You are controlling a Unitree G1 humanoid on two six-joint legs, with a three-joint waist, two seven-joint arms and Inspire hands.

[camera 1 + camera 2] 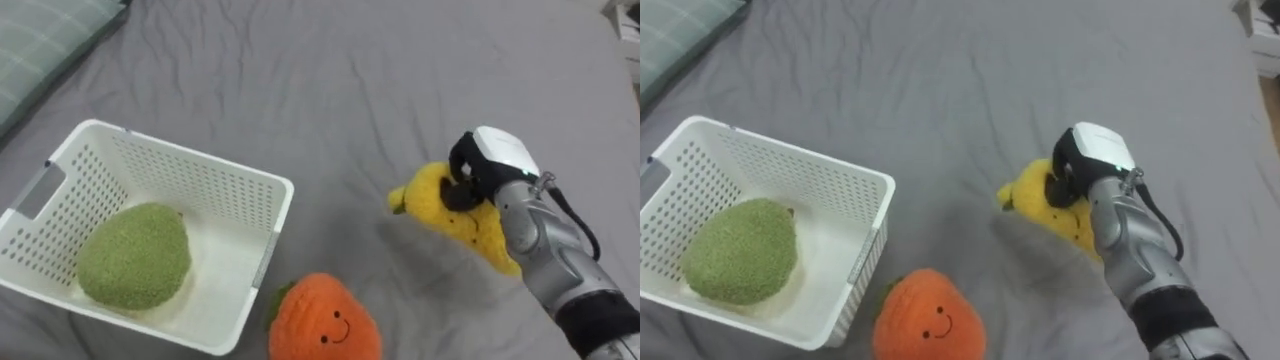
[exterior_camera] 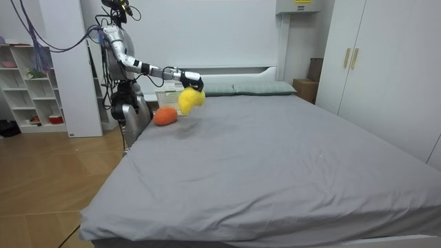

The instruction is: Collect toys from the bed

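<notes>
I had the right hand [image 1: 490,160] curled tight around the yellow plush toy [image 1: 440,205], lifted off the grey bed [image 1: 330,80], well right of the white basket [image 1: 200,190]. A green plush [image 1: 133,255] lay inside the basket, an orange plush [image 1: 322,320] just beside its near corner.

Soft, even indoor light; faint shadows on bed [image 1: 350,80].

I record two pale green pillows [image 2: 256,88] lying flat along the head edge of the bed [image 2: 275,158]. A white wardrobe [image 2: 375,65], doors closed, stands at the room view's right, with a brown box [image 2: 304,87] beside it. An open white shelf unit [image 2: 27,86] stands on the wooden floor [image 2: 48,179].
</notes>
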